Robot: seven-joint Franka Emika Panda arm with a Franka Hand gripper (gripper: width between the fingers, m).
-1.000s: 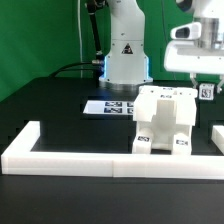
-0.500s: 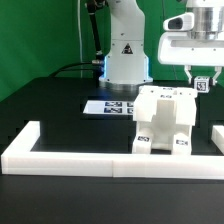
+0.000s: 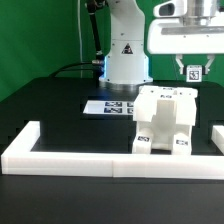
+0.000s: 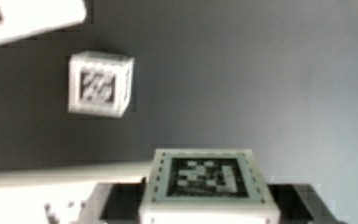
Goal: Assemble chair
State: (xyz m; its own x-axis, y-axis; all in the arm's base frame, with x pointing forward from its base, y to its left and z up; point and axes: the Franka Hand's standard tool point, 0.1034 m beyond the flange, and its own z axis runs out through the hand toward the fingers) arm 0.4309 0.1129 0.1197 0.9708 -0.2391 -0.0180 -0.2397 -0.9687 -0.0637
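The partly built white chair [image 3: 165,120], blocky with square tags, stands on the black table just behind the front rail. My gripper [image 3: 194,70] hangs above and behind its right side in the exterior view, shut on a small white tagged chair piece [image 3: 195,72]. In the wrist view that piece [image 4: 202,180] sits between my dark fingers [image 4: 119,200], tag facing the camera. Another small white tagged piece [image 4: 99,82] lies on the dark table beyond it.
A long low white border rail [image 3: 70,157] runs along the front, with a side arm running back at the exterior view's left. The marker board [image 3: 108,106] lies flat before the robot base [image 3: 126,55]. A white shape [image 4: 30,20] shows at a corner of the wrist view.
My gripper has risen and moved toward the exterior view's left with the small tagged piece still held. The chair has not moved.
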